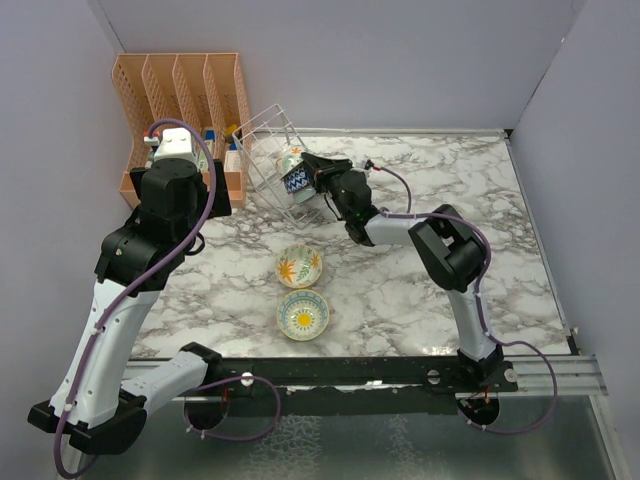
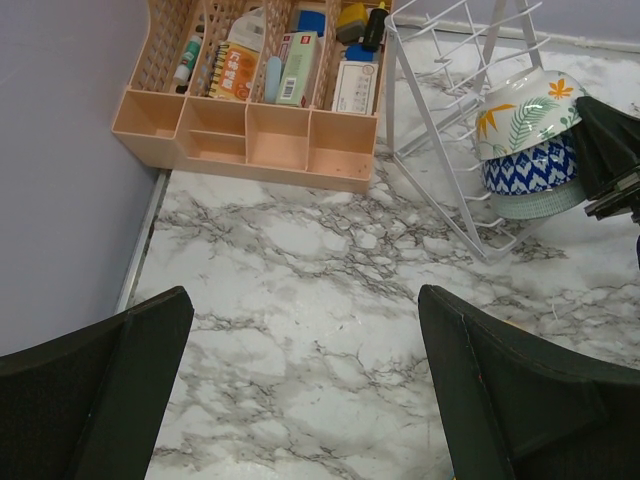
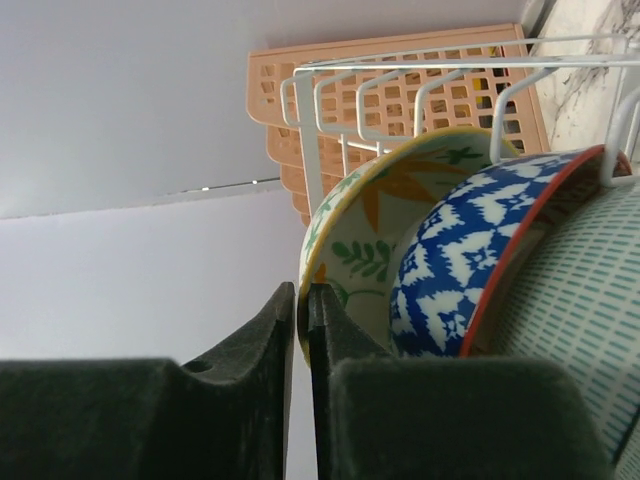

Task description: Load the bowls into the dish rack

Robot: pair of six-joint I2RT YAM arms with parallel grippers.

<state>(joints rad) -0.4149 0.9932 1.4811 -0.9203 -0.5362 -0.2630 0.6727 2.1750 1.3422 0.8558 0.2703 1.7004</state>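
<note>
Left pincer (image 2: 305,296), spread, hangs over the tabletop (image 2: 300,240). At frame centre we find two loose bowls (image 1: 299,266), below the dish rack (image 1: 264,142) holding three; the right pincer (image 3: 303,292), pressed together at the rack, lies nearer them.

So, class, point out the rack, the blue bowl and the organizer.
rack (image 2: 389,100), left wrist view, its upright corner wire.
blue bowl (image 2: 530,168), left wrist view, its zigzag outer side.
organizer (image 2: 280,140), left wrist view, a front compartment.
</note>
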